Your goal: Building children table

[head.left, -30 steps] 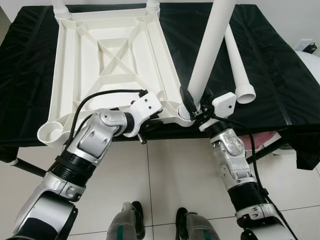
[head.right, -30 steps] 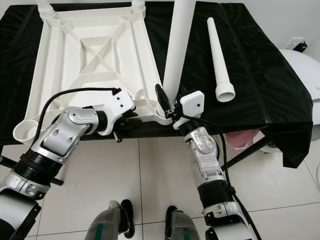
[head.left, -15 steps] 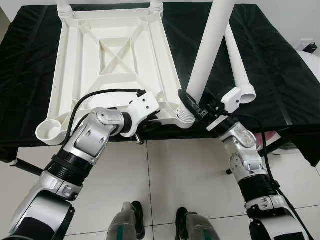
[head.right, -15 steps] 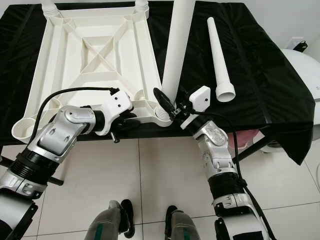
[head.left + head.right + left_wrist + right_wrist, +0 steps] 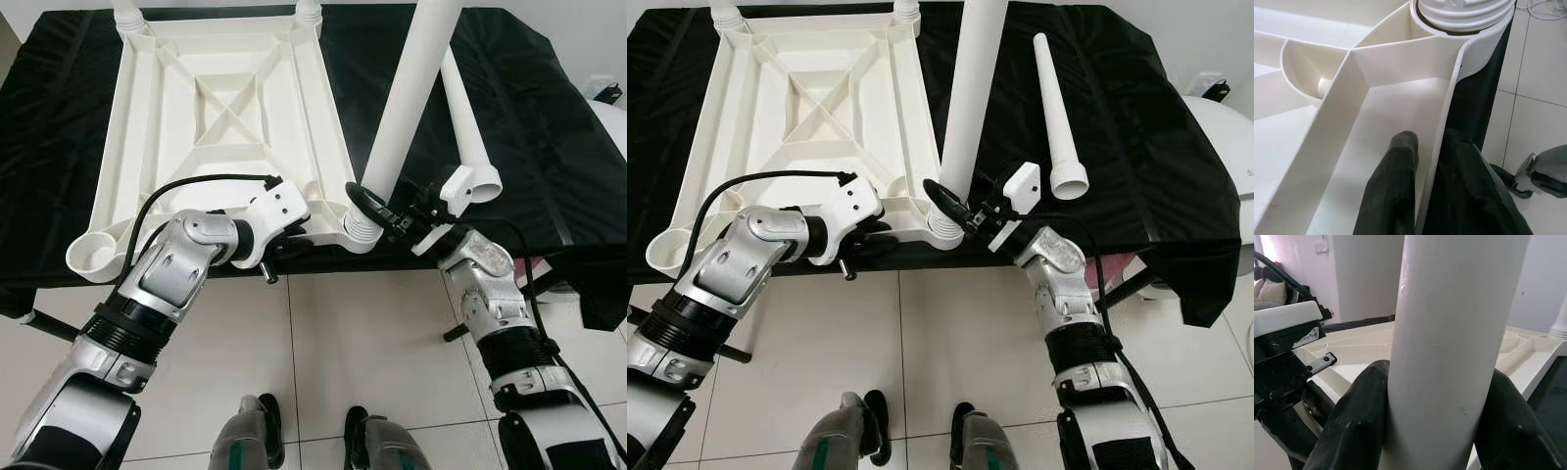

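Two hands work at the upturned tabletop (image 5: 230,117): left hand (image 5: 1425,196) pinching its rim, right hand (image 5: 377,208) clasping the upright leg (image 5: 402,108).

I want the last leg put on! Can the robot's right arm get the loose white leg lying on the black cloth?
Probably not right now. The right gripper is shut on the standing leg in the tabletop's corner socket. The loose leg lies just beside it with nothing between, so once it lets go, likely yes.

The right gripper (image 5: 377,208), clamped around the base of the upright table leg (image 5: 402,108), now reaches in from further to the robot's right, its wrist rolled outward. The leg leans slightly less toward the tabletop (image 5: 230,117) than before.
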Controlling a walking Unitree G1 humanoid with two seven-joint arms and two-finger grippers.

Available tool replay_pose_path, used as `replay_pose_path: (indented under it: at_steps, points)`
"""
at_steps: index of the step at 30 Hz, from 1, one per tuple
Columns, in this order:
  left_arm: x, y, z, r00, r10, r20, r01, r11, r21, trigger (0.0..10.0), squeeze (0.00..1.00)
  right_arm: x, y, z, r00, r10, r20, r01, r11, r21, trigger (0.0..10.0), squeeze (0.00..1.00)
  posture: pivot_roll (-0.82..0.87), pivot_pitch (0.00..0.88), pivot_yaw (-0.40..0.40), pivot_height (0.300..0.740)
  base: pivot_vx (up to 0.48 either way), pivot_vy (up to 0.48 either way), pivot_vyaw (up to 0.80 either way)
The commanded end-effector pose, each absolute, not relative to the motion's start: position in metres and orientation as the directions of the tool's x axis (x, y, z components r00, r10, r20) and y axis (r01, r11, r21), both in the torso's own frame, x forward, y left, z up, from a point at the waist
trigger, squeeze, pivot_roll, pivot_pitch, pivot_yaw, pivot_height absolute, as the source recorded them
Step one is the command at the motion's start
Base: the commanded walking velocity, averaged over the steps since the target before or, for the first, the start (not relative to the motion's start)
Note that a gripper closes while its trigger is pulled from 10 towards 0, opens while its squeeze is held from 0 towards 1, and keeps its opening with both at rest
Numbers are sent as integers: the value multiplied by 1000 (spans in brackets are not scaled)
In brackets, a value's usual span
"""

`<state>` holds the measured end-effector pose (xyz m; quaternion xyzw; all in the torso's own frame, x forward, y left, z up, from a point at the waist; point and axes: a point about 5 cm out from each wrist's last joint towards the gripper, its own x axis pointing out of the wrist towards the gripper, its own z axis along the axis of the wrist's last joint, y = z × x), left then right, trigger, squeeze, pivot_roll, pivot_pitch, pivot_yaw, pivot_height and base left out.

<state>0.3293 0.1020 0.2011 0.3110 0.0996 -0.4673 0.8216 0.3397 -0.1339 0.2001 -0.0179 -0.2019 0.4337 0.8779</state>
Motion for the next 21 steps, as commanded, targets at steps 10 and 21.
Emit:
replay_pose_path:
  at_steps: [10, 21]
  points:
    - [326, 113, 230, 606, -703, -372, 764, 384, 519, 10000, 0, 346, -153, 169, 596, 777, 203, -758, 628, -177, 10000, 0, -61, 208, 3, 740, 0, 0, 0]
    - [324, 114, 232, 609, -702, -369, 762, 388, 518, 10000, 0, 341, -131, 158, 523, 817, 243, -824, 557, -100, 10000, 0, -44, 217, 6, 740, 0, 0, 0]
